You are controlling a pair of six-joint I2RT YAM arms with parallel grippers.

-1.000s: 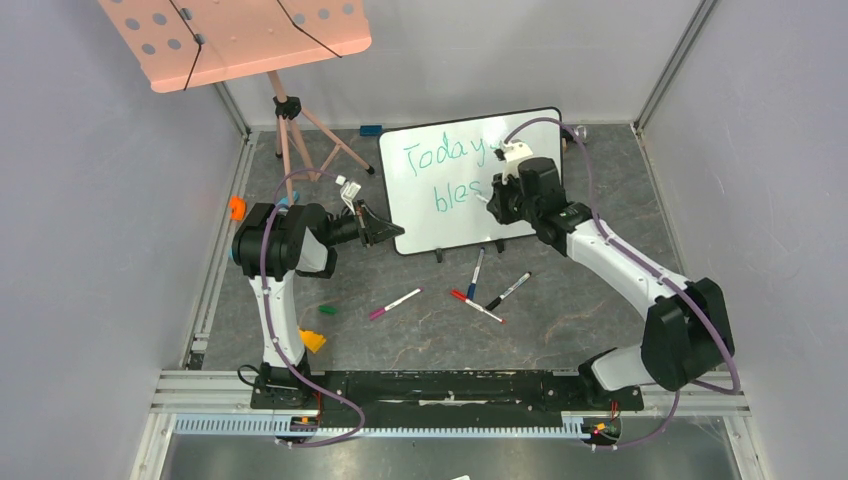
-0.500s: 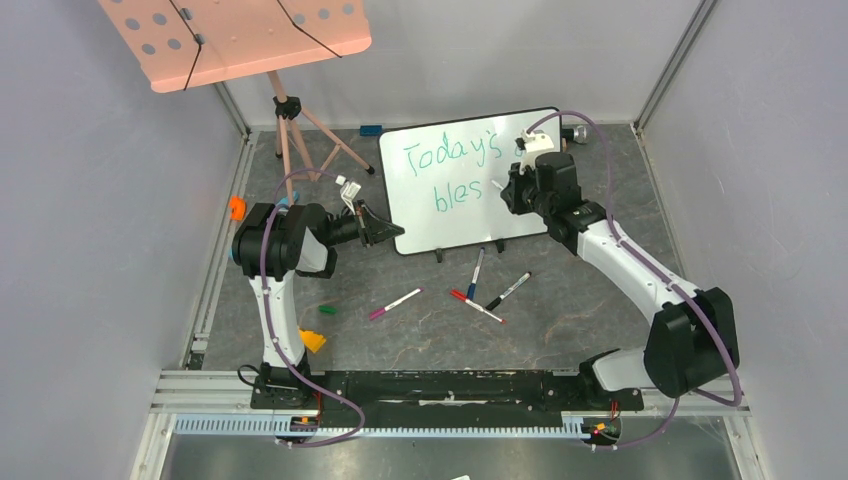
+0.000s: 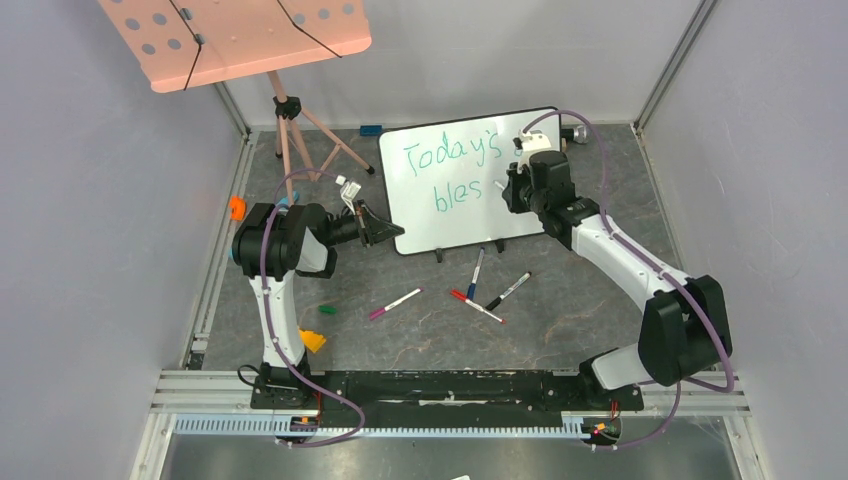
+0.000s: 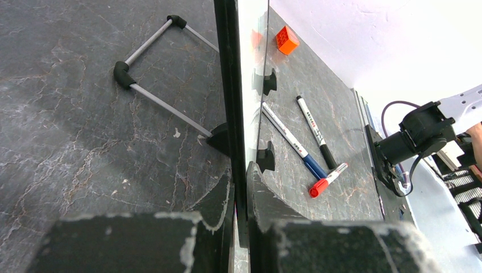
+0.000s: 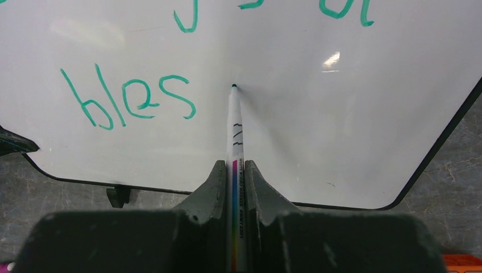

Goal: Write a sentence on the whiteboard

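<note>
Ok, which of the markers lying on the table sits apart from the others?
The magenta-capped marker, alone to the left; the other three markers cluster in front of the whiteboard.

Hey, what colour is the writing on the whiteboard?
Teal green. The writing on the whiteboard shows best in the right wrist view.

Teal sentence (image 3: 452, 170) on white whiteboard (image 3: 470, 225); marker (image 5: 234, 128) seemingly rainbow-striped.
</note>
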